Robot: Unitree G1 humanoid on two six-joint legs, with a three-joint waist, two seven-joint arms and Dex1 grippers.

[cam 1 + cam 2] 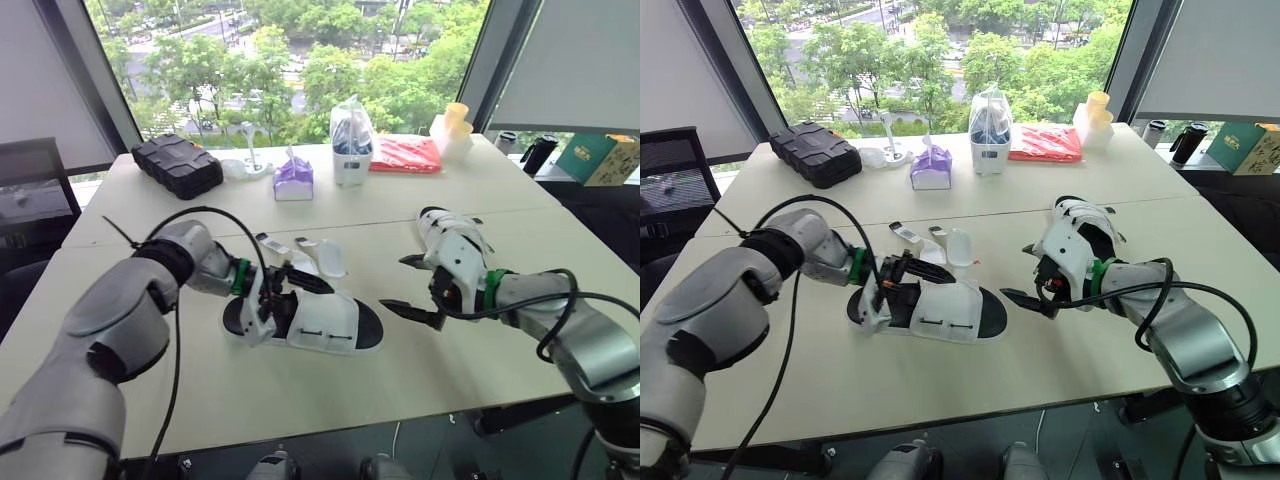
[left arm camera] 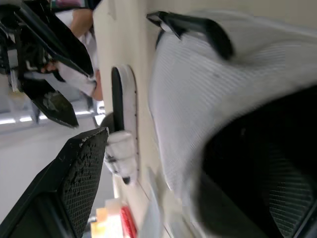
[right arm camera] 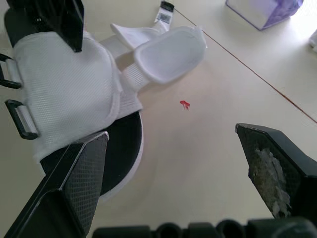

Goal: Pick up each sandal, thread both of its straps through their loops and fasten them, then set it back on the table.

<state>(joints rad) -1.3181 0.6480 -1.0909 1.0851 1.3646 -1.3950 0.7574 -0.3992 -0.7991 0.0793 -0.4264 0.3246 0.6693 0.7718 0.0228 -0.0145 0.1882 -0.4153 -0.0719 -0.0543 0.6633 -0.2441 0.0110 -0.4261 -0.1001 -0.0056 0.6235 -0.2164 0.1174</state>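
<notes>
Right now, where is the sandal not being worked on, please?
In the left eye view, that sandal lies on the table's right, behind the right gripper.

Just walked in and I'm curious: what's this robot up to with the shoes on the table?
It is working on a white sandal lying flat on the table. The left gripper is at one end of it, jaws apart. The right gripper hovers just off the other end, jaws wide open, holding nothing. The sandal's straps lie loose on the table, not yet threaded. A second sandal sits behind the right gripper.
</notes>
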